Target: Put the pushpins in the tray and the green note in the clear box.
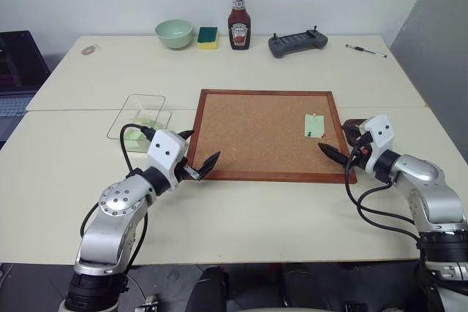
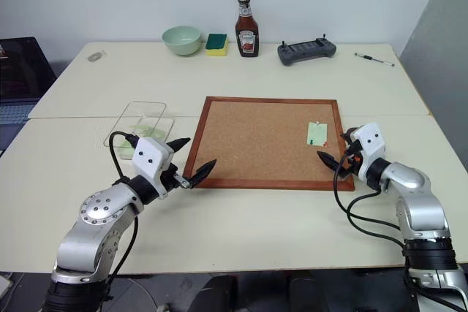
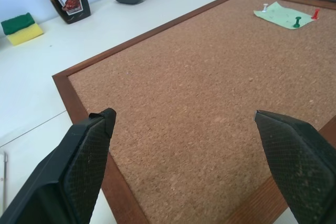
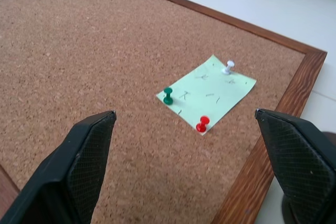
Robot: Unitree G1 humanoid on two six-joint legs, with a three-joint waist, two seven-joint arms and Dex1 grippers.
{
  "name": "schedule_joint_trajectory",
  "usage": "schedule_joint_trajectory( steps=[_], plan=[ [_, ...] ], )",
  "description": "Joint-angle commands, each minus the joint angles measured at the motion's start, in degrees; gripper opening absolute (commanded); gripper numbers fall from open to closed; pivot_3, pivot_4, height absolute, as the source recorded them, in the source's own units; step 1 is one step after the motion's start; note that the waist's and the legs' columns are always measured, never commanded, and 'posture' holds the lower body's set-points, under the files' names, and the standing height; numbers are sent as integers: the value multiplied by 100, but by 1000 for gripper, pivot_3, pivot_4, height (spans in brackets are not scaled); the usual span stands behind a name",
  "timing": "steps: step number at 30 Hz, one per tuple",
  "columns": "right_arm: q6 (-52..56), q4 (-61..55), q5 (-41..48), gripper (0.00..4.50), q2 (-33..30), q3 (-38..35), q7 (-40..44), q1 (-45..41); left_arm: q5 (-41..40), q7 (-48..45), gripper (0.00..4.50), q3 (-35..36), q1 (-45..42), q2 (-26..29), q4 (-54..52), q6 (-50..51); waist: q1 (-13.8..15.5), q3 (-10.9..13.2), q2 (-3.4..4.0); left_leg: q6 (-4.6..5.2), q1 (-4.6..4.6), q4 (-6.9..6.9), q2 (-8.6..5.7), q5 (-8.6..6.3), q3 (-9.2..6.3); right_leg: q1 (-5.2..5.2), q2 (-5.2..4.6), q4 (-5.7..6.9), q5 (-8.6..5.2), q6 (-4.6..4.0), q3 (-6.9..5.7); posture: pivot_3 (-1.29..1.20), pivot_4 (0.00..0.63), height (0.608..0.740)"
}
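Currently both grippers hover low over the table with nothing between their fingers. The left gripper (image 1: 196, 155) stands wide at the near-left corner of the cork board (image 1: 256, 133); the right gripper (image 1: 344, 140) stands equally wide at the board's near-right corner, aimed at the note.

The note (image 4: 207, 94) lies flat on the right part of the board, fixed by three pins: a green pin (image 4: 168, 96) and a red pin (image 4: 202, 124) along its near end, and a white pin (image 4: 228, 67) near the middle of its far edge. All three stand roughly upright, heads up. In the head views the note's long axis runs near to far, about parallel to the board's right frame.

The tray (image 1: 352, 126) sits just beyond the right gripper, beside the board's right frame; it already holds small coloured items, too small to identify. The clear box (image 1: 139, 117) rests off the board's left side, with some pale green contents.

Probable faults from here:
- Pin slips or tips – the heads are tiny against wide fingers, so an off-centre closure could fling a pin.
- Note tears or lifts – pulling the paper before every pin is out would cause it.
- Board shifts – a steep pull on a tight pin could drag it.
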Motion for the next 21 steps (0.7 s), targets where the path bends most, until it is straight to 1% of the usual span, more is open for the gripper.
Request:
schedule_joint_trajectory(
  steps=[1, 12, 19, 21],
  plan=[
    [-91, -135, 38, 4500, -58, -110, 58, -68, -144, -76, 4467, 81, -64, 31, -220, -44, 0, 0, 0, 0, 0, 0, 0, 0, 0, 0, 0, 0, 0, 0, 0, 0, 150, 740],
    [-205, -52, 9, 4500, -16, -72, 167, -62, -215, -17, 4467, 183, -251, 35, -74, -25, 0, 0, 0, 0, 0, 0, 0, 0, 1, 0, 0, 0, 0, 0, 1, 0, 150, 740],
    [-171, -169, 58, 4500, 5, -85, 161, -20, -429, -472, 4467, 209, -334, 109, 101, -277, 0, 0, 0, 0, 0, 0, 0, 0, 1, 0, 0, 0, 0, 0, 0, 0, 150, 740],
    [-146, -230, 73, 4500, 13, -85, 155, -2, -508, -538, 4121, 229, -358, 93, 136, -316, 0, 0, 0, 0, 0, 0, 0, 0, 1, 0, 0, 0, 0, 0, 0, 0, 150, 740]
  ],
)
